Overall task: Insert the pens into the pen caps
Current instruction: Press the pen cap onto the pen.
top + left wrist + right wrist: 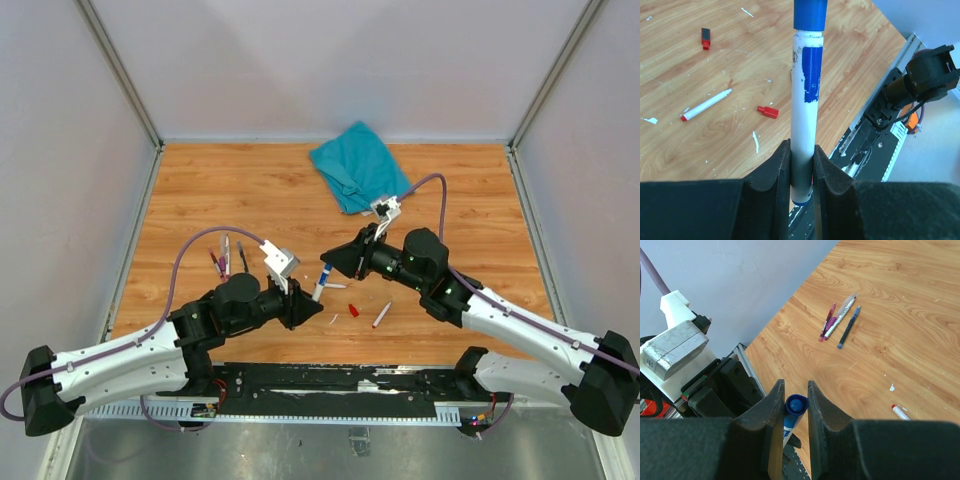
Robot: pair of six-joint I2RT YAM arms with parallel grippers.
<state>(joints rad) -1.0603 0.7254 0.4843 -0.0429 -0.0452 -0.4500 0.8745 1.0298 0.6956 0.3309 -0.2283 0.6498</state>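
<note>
My left gripper (310, 305) (801, 165) is shut on the lower end of a white pen with a blue label (320, 286) (805, 115) and holds it tilted up above the table. A blue pen cap (326, 271) (810, 14) (796, 405) sits on the pen's top end. My right gripper (335, 263) (793, 395) is shut on that blue cap, one finger on each side. A red-tipped pen (381, 315) (705, 105) and a loose red cap (354, 310) (768, 111) lie on the table below.
Three more pens (226, 256) (839, 320) lie together at the left of the wooden table. A teal cloth (358, 165) lies at the back. A small dark and red cap (705, 38) and white scraps lie near the middle. Grey walls surround the table.
</note>
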